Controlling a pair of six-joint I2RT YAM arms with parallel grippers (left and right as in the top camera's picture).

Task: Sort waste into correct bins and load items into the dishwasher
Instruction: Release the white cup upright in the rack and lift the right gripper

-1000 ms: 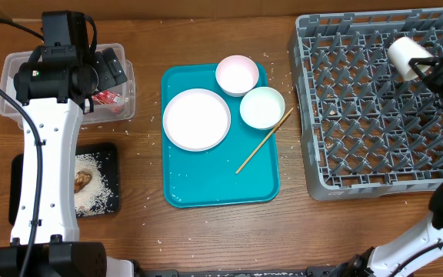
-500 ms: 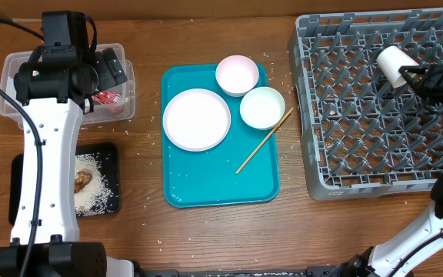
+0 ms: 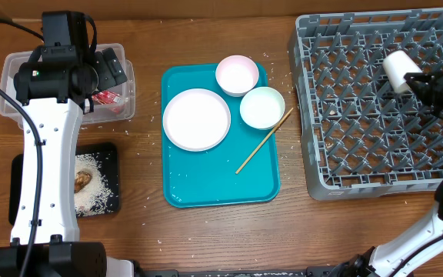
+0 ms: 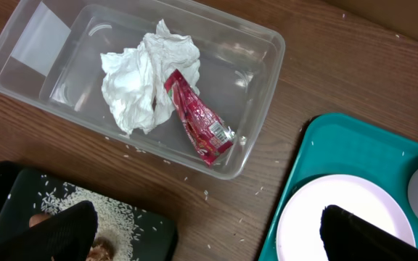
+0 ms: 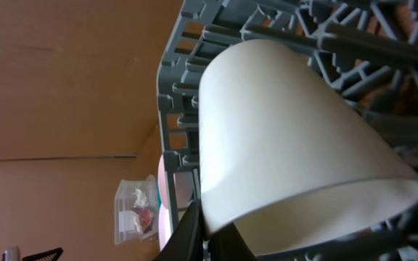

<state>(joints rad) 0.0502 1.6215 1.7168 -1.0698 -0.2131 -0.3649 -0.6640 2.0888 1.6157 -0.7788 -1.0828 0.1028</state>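
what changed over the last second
The right claw, shut on the cup, shifted it over the rack, slightly left and toward its near edge. Nothing was let go. The left claw stayed open over the tub; plate, pink bowl and green bowl did not move.

Table [image 3: 206,238] of matt, grained brown wood; teal tray [image 3: 221,185] smooth glossy plastic; dish rack [image 3: 360,115] matt grey plastic; tub [image 4: 260,87] clear glossy plastic; napkin [image 4: 140,83] crumpled white paper; wrapper [image 4: 198,123] shiny red foil — creased; cup [image 5: 281,138] smooth, white, matt.
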